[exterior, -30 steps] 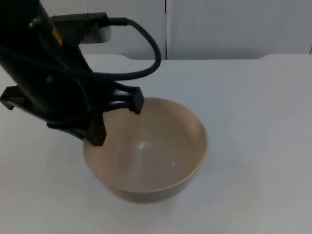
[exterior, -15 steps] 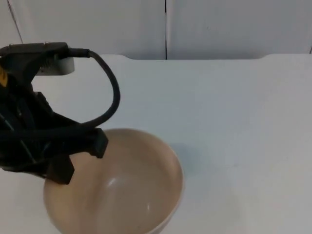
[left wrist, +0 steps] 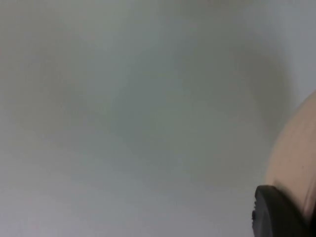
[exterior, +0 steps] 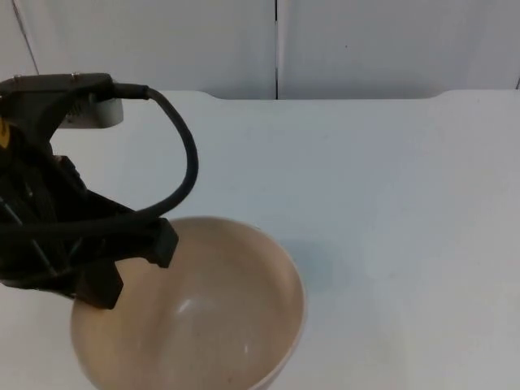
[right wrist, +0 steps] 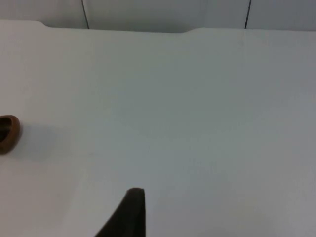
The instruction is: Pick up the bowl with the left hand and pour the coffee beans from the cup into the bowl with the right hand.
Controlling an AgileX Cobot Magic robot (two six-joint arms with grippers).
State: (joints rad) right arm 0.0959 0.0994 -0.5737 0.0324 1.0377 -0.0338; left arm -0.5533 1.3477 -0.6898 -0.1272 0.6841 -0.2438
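Beige and smooth, the round tan bowl (exterior: 191,313) sits at about 7 o'clock in my top view, its open mouth facing the camera and its lower rim cut by the picture's edge. I see nothing inside it but a pale sheen on the inner wall. My left gripper (exterior: 130,268) has the bowl by its rim at roughly 10 o'clock on the bowl: one black finger (exterior: 162,244) lies over the rim's inner side, another (exterior: 101,288) stands against the outer side, so the gripper is clamped on the rim. A soft grey shadow lies on the white bench (exterior: 390,203) at 3 o'clock from the bowl, apart from its wall, so the bowl looks lifted off the surface. The bench runs back to the grey partition wall (exterior: 366,45) at 12 o'clock.

From my left wrist view I make out the bowl's tan outer wall (left wrist: 294,163) with a black fingertip (left wrist: 276,212) pressed against it, and hazy white bench behind.

From my right wrist view I get the bench reaching to the partition wall, and a small brown rounded thing (right wrist: 9,132) resting on it with its shadow beside it; I cannot tell whether it is the cup. One black fingertip (right wrist: 129,212) of the right gripper stands over the bench, well apart from that brown thing. That gripper is open.
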